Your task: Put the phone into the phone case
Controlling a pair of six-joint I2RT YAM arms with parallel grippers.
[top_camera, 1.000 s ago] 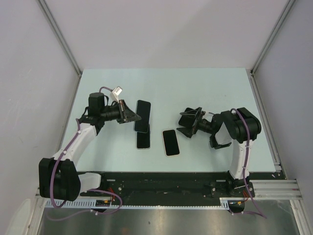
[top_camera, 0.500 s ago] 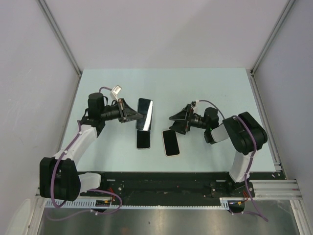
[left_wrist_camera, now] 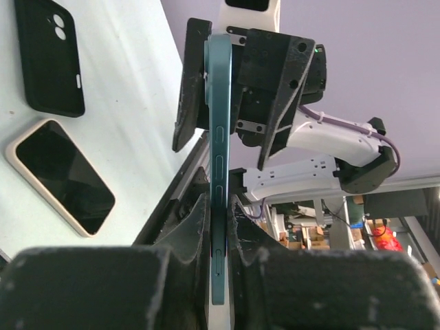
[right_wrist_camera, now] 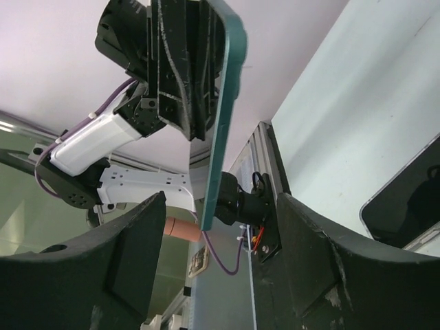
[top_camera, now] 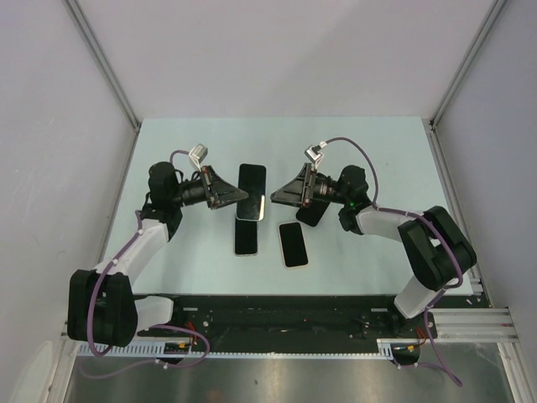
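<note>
- Phone (top_camera: pixel 251 189) held off the desk (top_camera: pixel 361 151) by the left end effector (top_camera: pixel 228 193), up and to the left-arm side of the phone case (left_wrist_camera: pixel 48 58)
- Left end effector clamped nearly closed on the phone's two flat faces; the teal edge is seen running straight out between the fingers (left_wrist_camera: pixel 192 227) in the left wrist view
- Right end effector (top_camera: pixel 281 196) raised high above the phone case on its left-arm side, jaws standing well apart, nothing gripped
- Far end of the phone is seen between the right fingers (right_wrist_camera: pixel 130 275); a gap is seen on both sides in the right wrist view, and contact cannot be told
- Phone case noted as black, lying flat on the desk with its camera cut-outs visible, partly covered from above by the right end effector
- Cream-edged phone (top_camera: pixel 293 244) lying screen up just nearer the arm bases than the phone case
- Second dark-screened phone (top_camera: pixel 245 239) lying flat beyond the cream-edged phone, further from the phone case on the left-arm side
</note>
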